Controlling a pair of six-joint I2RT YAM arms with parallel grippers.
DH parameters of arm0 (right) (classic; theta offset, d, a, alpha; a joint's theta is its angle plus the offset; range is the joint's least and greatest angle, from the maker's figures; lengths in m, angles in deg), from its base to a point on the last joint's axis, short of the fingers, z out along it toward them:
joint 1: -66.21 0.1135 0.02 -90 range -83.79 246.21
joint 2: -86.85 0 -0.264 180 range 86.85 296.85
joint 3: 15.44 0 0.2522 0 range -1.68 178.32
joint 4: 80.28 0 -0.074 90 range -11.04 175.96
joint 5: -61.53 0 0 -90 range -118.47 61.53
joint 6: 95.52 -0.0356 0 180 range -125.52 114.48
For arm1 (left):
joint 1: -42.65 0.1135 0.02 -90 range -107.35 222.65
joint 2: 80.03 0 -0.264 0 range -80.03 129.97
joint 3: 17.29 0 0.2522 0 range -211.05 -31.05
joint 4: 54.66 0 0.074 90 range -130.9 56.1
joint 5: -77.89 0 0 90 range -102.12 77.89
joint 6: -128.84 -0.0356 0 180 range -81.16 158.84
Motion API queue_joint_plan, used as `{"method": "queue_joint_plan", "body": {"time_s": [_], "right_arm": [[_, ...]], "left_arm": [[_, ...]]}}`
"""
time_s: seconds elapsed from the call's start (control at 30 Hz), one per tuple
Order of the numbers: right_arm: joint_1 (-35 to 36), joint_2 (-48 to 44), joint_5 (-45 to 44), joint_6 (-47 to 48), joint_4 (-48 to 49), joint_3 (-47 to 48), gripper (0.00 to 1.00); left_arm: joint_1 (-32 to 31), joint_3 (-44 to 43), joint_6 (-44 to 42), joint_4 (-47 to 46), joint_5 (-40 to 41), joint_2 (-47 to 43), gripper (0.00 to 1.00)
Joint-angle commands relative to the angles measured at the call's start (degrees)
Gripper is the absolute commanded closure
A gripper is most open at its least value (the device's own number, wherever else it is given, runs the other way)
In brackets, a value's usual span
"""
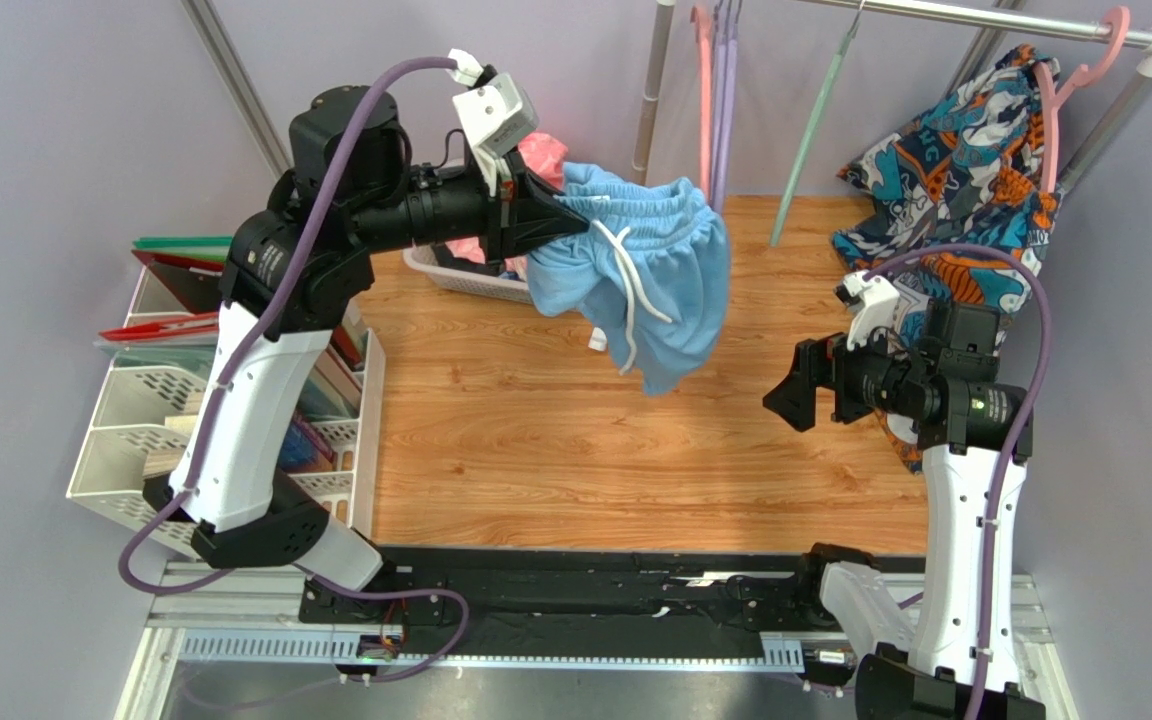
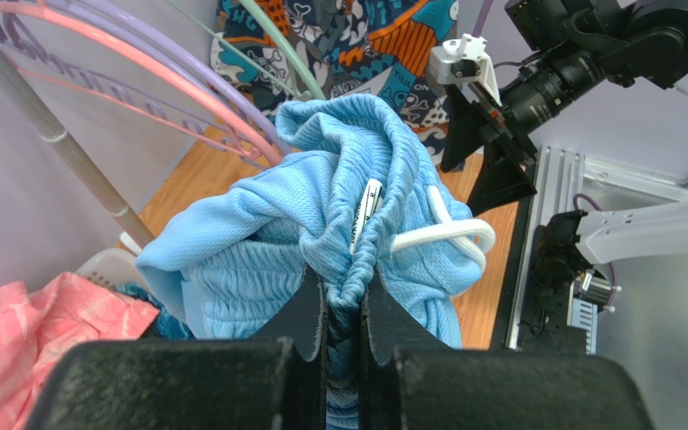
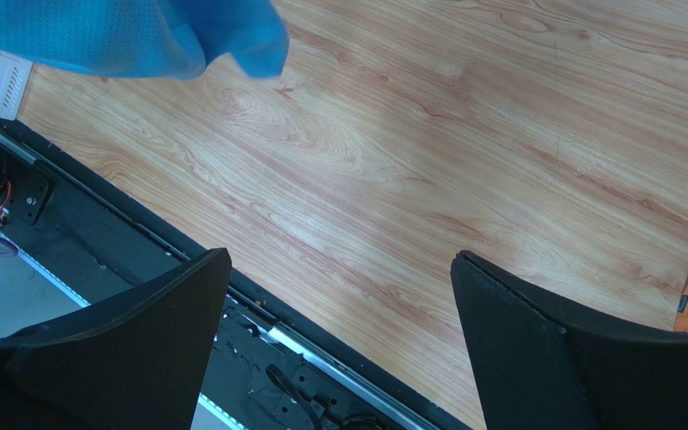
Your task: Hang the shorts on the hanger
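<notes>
1. Rack (image 1: 132, 435): white plastic, set at the table's left edge, with flat folders stacked in and on it.
2. Basket (image 1: 455, 278): white, placed at the far left of the wooden table (image 1: 537, 435), partly hidden behind the left arm. A pink cloth (image 1: 542, 155) is seen above it, behind the gripper.
3. Left gripper (image 2: 343, 291): raised above the table and pointed to the right. Its fingers (image 2: 303, 309) are pressed together on the gathered elastic waistband of the shorts.
4. Shorts (image 1: 642, 270): light blue, held in the air by the waistband alone. They are bunched at the grip and hang down over the far middle of the table, with the legs clear of the wood. The white drawstring (image 1: 630, 293) is looped down the front.
5. Pink hanger (image 1: 705, 90) and lilac hanger (image 1: 726, 90): hung side by side at the back, just right of the shorts.
6. Mint-green hanger (image 1: 815, 120): hung from the metal rail (image 1: 988, 18), slanting down and to the left. It is apart from the shorts and nothing is on it.
7. Right gripper (image 3: 339, 258): held well above the right side of the table, pointing left. Its fingers (image 3: 168, 313) are spread wide with bare wood and the table's black front edge seen between them.
8. Patterned garment (image 1: 958, 165): teal and orange, hung at the rail's right end on a second pink hanger (image 1: 1056, 105).
</notes>
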Motion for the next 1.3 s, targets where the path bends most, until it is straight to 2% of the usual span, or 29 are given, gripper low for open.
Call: {"method": "queue_joint_plan", "body": {"time_s": [0.0, 0.1, 0.23, 0.43, 0.53, 0.57, 0.6, 0.63, 0.67, 0.7, 0.73, 0.77, 0.8, 0.93, 1.0, 1.07, 1.17, 1.27], "right_arm": [[0.3, -0.1, 1.3, 0.6, 0.3, 2.0, 0.00], [0.4, -0.1, 1.3, 0.6, 0.7, 1.3, 0.00], [0.8, 0.7, 0.9, 0.6, 0.8, 1.3, 0.00], [1.0, 0.5, 0.5, 1.5, 0.8, 0.5, 0.00], [1.5, 0.4, 0.4, 2.7, 0.4, 0.0, 0.00], [1.6, 0.3, 0.4, 3.1, 0.0, -0.3, 0.00], [2.1, 0.1, 0.3, 4.8, -0.4, -0.5, 0.00], [2.3, 0.0, 0.2, 5.9, -1.6, -0.9, 0.00], [2.8, -0.2, -0.1, 7.5, -2.3, -1.2, 0.00], [3.6, -0.3, -0.8, 10.5, -2.9, -1.6, 0.00], [4.0, -1.0, -1.2, 12.4, -4.1, -2.5, 0.00], [4.9, -1.4, -1.6, 14.0, -4.7, -3.2, 0.00], [5.4, -1.7, -2.8, 16.6, -4.9, -4.0, 0.00], [11.0, -1.7, -6.7, 19.1, -3.7, -7.1, 0.00], [16.8, -1.2, -9.0, 19.0, -2.1, -9.1, 0.01], [22.6, -0.5, -11.2, 18.9, 0.5, -10.8, 0.02], [27.3, 1.3, -12.8, 20.2, 2.7, -11.2, 0.05], [32.8, 4.4, -14.2, 22.7, 5.4, -12.1, 0.09]], "left_arm": [[-0.6, 6.1, -1.2, -3.8, 1.4, -0.6, 1.00], [-1.0, 11.0, -2.2, -5.7, 4.3, -0.7, 1.00], [-1.2, 15.4, -0.5, -6.2, 2.8, 0.4, 1.00], [-1.3, 33.9, 2.8, -14.0, 2.6, -2.8, 1.00], [-1.4, 42.8, -1.7, -19.0, 3.5, -6.6, 1.00], [-1.8, 45.3, -7.2, -19.9, 4.1, -7.8, 1.00], [-2.0, 50.6, -10.9, -19.9, 4.7, -10.1, 0.91], [-2.0, 53.2, -20.8, -18.7, 5.0, -11.2, 0.81], [-1.9, 55.9, -25.7, -17.1, 7.4, -12.4, 0.65], [-1.8, 60.9, -29.3, -14.6, 9.4, -14.3, 0.34], [-0.4, 63.0, -34.8, -12.9, 9.9, -15.3, 0.30], [0.6, 64.7, -37.3, -10.7, 6.3, -16.3, 0.27], [1.8, 67.0, -39.6, -7.2, 4.0, -18.5, 0.26], [2.6, 71.1, -39.3, -4.7, 1.8, -22.8, 0.25], [2.8, 72.2, -37.3, -4.3, 1.0, -23.5, 0.25], [4.1, 72.2, -35.3, -4.9, -0.9, -22.3, 0.28], [6.2, 71.8, -34.5, -5.0, -4.3, -19.1, 0.30], [9.1, 71.5, -40.9, -2.8, -5.5, -15.0, 0.35]]}}
